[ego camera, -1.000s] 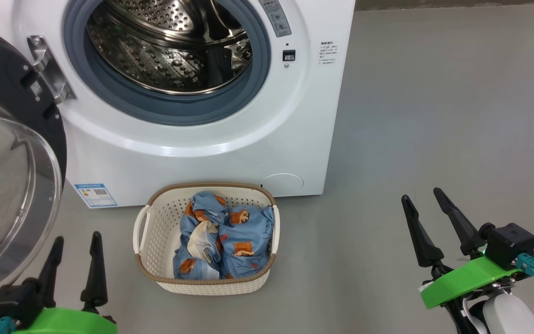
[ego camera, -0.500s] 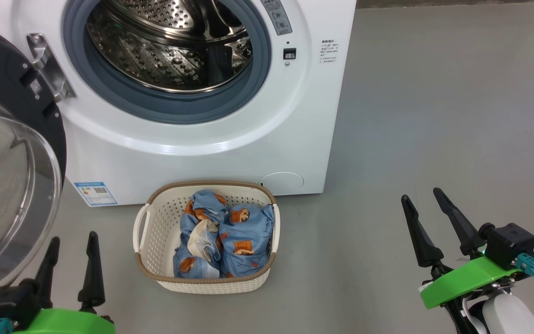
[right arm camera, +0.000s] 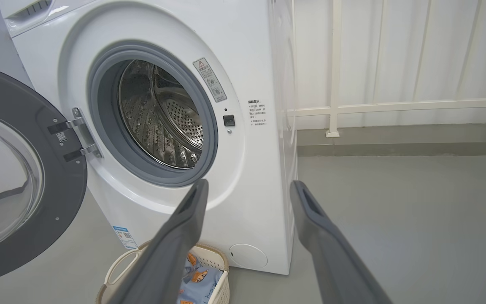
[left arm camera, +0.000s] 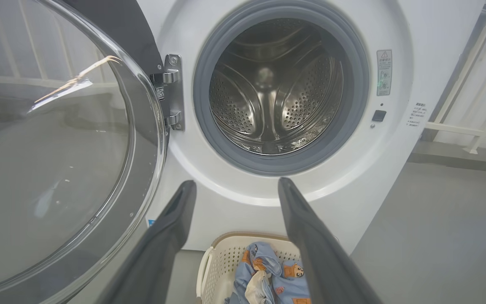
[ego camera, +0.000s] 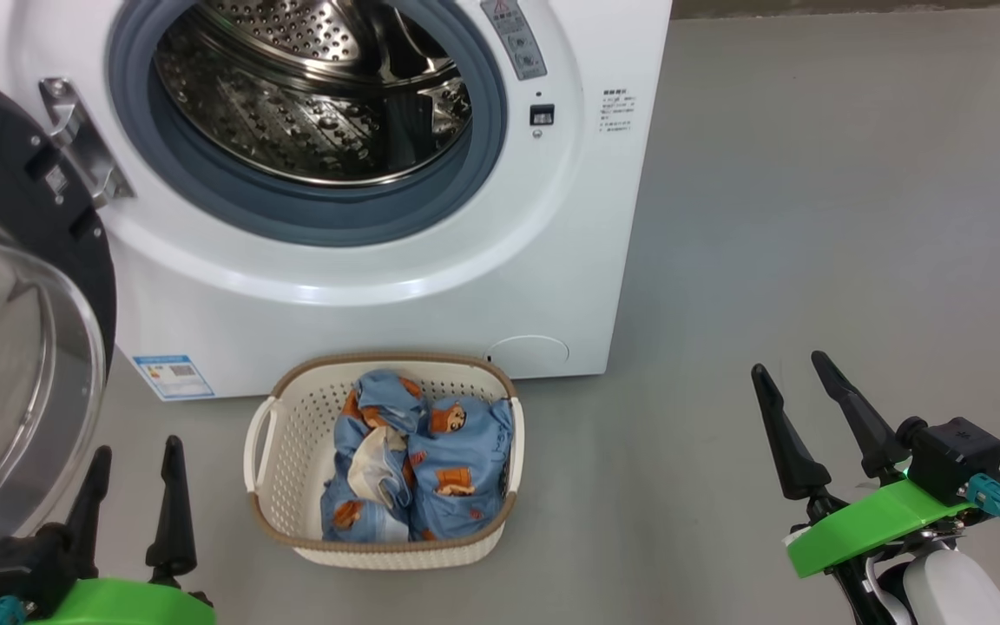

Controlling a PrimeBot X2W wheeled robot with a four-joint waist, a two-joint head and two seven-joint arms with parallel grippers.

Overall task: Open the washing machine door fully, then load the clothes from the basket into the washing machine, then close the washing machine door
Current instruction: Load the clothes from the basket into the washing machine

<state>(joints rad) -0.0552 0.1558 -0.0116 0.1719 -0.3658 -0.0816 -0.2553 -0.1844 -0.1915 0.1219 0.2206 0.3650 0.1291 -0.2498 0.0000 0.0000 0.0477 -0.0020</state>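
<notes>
Robot moves toward machine | door [ego camera: 14,347] open, 9 o'clock | left gripper [ego camera: 137,446], right gripper [ego camera: 787,363] spread wide, empty | loading step; next likely: grasp clothes [ego camera: 417,456], basket [ego camera: 296,451], 6 o'clock

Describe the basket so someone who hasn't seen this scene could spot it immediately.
Start at the big white washing machine with its door swung open. On the grey floor directly before it sits the basket. It is cream perforated plastic with a brown rim, holding blue bear-print clothes.
</notes>
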